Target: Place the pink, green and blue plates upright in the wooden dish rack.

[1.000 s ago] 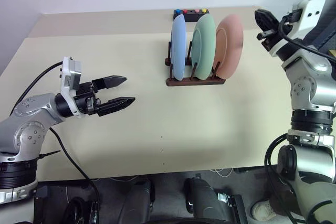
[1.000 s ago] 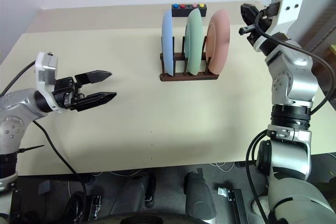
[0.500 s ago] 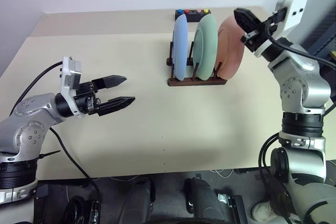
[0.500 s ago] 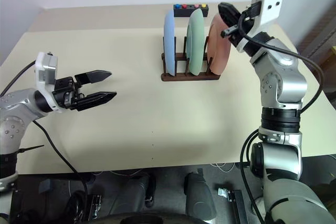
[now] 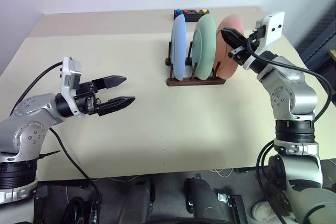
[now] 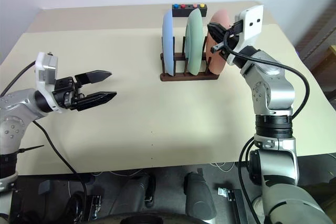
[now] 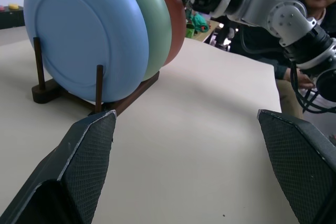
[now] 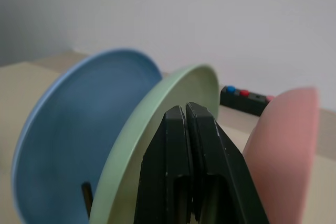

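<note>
- On the left side, left gripper (image 5: 122, 90) hovering above the beige table (image 5: 157, 129), fingers spread wide, holding nothing, well apart from the rack.
- Near the far middle of the table, wooden dish rack (image 5: 195, 81) standing with all three plates upright between its pegs.
- First in the rack, at its left end, blue plate (image 5: 178, 45), on edge, leaning slightly.
- Next to it, in the middle slot, green plate (image 5: 202, 45), also on edge, close to the blue one.
- At the right end of the rack, pink plate (image 5: 223, 64), upright, partly hidden behind the right arm.
- Just behind the rack, at the far edge of the table, small black box with coloured buttons (image 5: 191, 12).
- On the right, right gripper (image 5: 227, 36) raised in front of the upper part of the pink plate, fingers pressed together with nothing between them; impossible to say whether touching the plate.
- In the left wrist view, a person (image 7: 315, 3) sitting beyond the table's far side.
</note>
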